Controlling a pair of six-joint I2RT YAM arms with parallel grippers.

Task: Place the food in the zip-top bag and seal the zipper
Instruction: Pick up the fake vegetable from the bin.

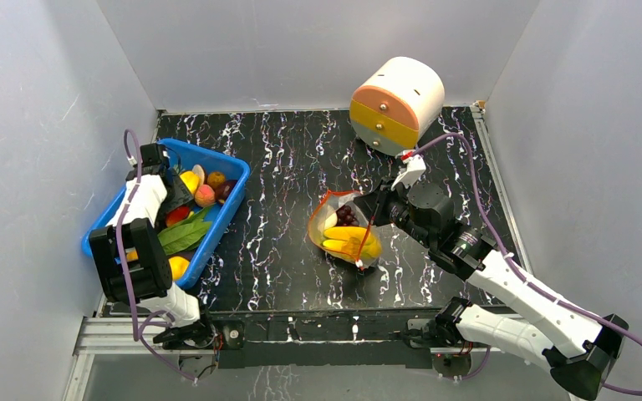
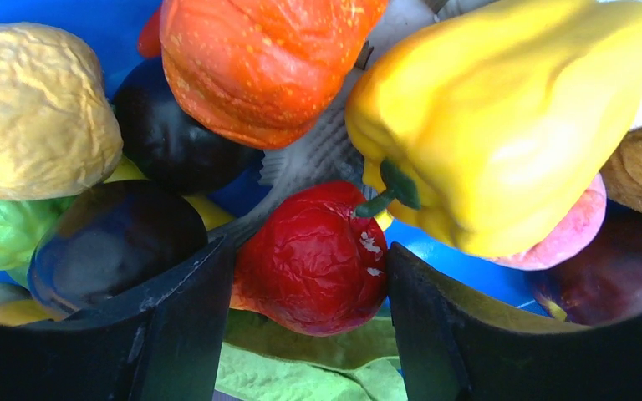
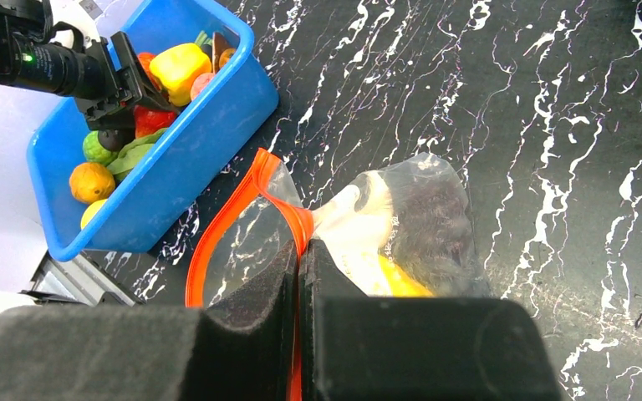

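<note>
Over the blue bin, left gripper parted around a red fruit; right gripper clamped on the zipper.

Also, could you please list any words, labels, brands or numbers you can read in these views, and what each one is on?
None: no readable text in any view.
The bag shows no legible print; its zipper is plain orange-red.
The bin, the drawer box and the food carry no lettering.

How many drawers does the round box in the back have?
3 show on the round box: an orange drawer on top, a yellow drawer under it, a grey one at the bottom. More may be hidden.
</note>
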